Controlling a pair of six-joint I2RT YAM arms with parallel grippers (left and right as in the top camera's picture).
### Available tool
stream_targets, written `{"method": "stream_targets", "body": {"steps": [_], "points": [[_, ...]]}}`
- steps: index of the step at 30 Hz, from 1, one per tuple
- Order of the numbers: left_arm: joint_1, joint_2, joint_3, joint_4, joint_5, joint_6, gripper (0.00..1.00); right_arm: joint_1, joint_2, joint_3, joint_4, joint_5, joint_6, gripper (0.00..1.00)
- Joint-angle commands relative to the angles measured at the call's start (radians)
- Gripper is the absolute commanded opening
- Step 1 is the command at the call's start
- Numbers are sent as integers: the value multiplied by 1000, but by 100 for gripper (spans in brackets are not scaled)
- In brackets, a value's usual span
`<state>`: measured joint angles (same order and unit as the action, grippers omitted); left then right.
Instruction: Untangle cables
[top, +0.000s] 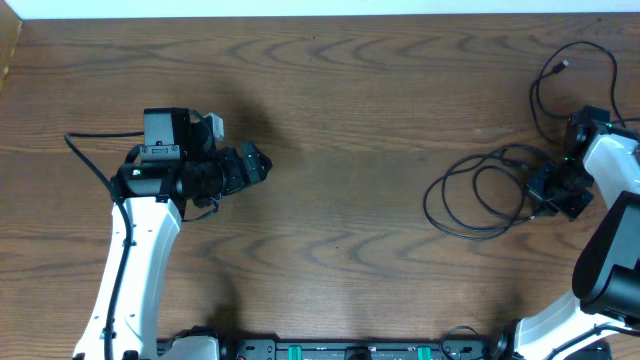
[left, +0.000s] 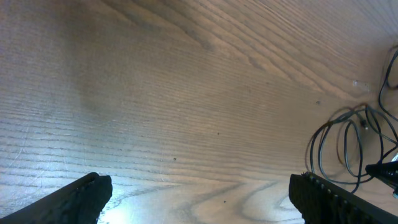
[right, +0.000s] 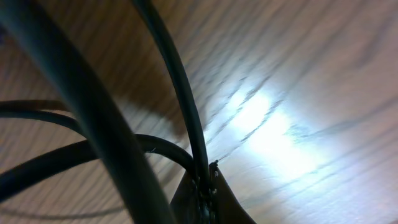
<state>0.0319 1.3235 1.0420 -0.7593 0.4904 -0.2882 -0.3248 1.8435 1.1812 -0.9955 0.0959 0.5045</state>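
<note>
Cables (top: 508, 157) lie in loose black loops on the right side of the tabletop (top: 350, 100), with one end trailing toward the far edge. Right end effector (top: 548, 192) sits at the loops' right edge, fingers pressed together, pinching one black strand. Left end effector (top: 258, 165) is positioned well apart at the left, fingers spread, holding nothing.

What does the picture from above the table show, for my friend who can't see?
Thin black cables lie in tangled loops at the right side of a brown wooden table, with the right end effector shut on them. The left end effector is open over bare wood, far from them.
</note>
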Motion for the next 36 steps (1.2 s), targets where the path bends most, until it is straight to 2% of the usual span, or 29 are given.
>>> {"method": "stream_targets", "body": {"steps": [1,6,7,9,11,12,13,24,31,36], "points": [[3,-11,5,-3,-9,2,97,-6,-3,-7,5,149,61,1],[3,-11,5,-3,-9,2,97,-16,-3,-7,60,140,40,1],[3,-11,5,-3,-9,2,97,-14,-3,-7,64,124,23,9],[3,-11,5,-3,-9,2,97,-12,-6,-4,74,114,-6,39],[3,-11,5,-3,-9,2,97,-12,-16,4,76,114,-5,80],[3,-11,5,-3,-9,2,97,-12,-29,12,75,114,-5,94],[3,-11,5,-3,-9,2,97,-12,-43,20,73,115,-5,99],[3,-11,5,-3,-9,2,97,-11,-374,100,4,91,-18,99],[3,-11,5,-3,-9,2,97,23,-631,100,8,-51,-131,99],[3,-11,5,-3,-9,2,97,45,-807,100,22,-222,-241,99]]}}
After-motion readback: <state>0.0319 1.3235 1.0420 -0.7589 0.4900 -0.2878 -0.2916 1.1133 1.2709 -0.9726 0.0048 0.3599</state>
